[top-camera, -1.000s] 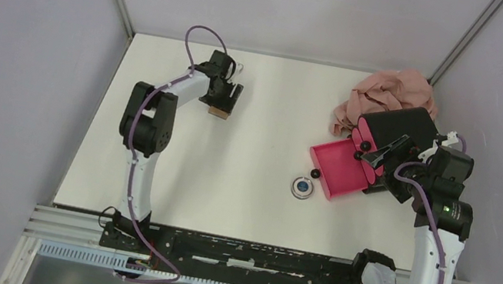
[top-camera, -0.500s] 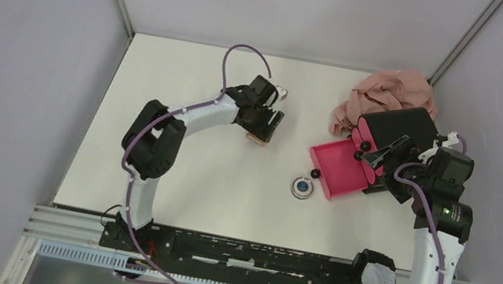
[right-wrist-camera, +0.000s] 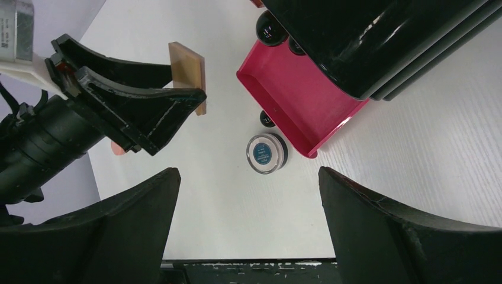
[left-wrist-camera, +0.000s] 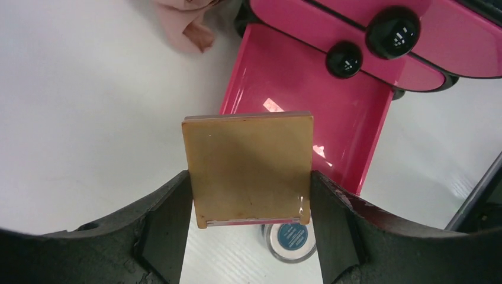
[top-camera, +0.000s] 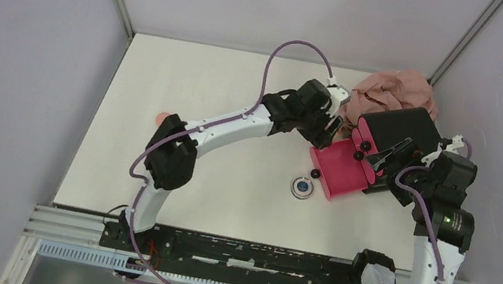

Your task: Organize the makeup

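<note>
over white table, wrist views reveal left claw clamping tan pad, right claw gaping.

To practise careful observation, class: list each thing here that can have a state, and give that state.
Left gripper: shut on pad.
Right gripper: open, empty.
Pad: gripped, off the table.
Bottom drawer: pulled out.
Upper drawers: shut.
Compact: lid on.
Cloth: crumpled.

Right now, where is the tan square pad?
In the left wrist view, the tan square pad is pinched in the left claw, right beside the open pink drawer, with the round silver compact nearby.
</note>
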Controlling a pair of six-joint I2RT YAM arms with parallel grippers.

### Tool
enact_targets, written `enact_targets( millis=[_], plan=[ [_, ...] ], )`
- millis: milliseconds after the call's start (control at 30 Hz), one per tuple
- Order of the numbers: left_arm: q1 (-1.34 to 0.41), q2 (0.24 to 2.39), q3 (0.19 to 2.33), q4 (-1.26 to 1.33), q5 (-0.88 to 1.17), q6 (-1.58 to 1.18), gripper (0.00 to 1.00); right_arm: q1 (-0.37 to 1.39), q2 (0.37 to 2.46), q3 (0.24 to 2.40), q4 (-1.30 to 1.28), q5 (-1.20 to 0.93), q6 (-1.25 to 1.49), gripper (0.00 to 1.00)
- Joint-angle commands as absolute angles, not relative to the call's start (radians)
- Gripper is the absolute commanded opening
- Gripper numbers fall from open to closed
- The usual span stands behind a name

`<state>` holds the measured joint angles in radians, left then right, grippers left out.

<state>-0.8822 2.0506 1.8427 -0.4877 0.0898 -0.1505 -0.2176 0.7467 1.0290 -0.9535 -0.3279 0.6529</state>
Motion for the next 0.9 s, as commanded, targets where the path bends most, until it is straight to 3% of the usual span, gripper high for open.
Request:
enact_targets(
  millis=[0, 867],
  plan=[
    [-0.914, 2.133, 1.935, -0.449, 0.115, -0.176, 0.72, -0.212, 0.738, 1.073, -0.939, -0.302, 0.653, 0.94],
    [-0.968, 2.374, 2.08, -0.396, 0.21, -0.101, 0.72, -0.212, 0.739, 1.065, -0.946, -0.31, 0.639, 0.94]
  ],
)
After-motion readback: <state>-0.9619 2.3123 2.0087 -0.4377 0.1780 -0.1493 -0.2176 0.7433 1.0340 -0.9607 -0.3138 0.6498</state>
